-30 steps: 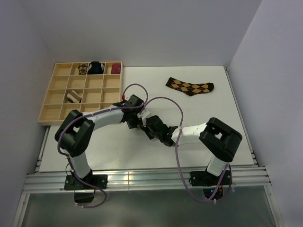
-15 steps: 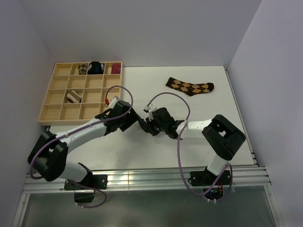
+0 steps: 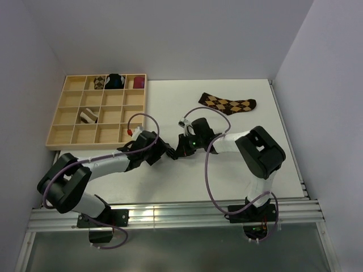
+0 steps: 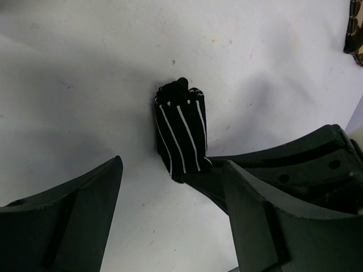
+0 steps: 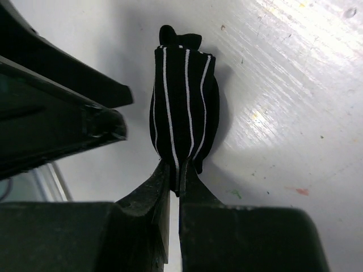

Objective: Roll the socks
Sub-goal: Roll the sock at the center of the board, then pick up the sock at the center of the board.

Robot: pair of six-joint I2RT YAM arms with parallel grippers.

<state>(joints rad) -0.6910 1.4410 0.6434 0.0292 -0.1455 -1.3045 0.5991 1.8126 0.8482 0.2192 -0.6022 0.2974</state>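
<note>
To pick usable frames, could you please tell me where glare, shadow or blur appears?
Right wrist: glare on the table upper right, shadow around the striped sock. Left wrist: near fingers slightly soft. Top external: sharp, rail glints.

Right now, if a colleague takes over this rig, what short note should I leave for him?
Left gripper: open beside the black striped sock, not touching it.
Right gripper: shut on one end of that sock, which is rolled up.
Brown-and-cream sock: bundled in a tray compartment.
Argyle sock: flat on the table, far right, not yet rolled.
Left to do: probably store the black roll, then roll the argyle.
</note>
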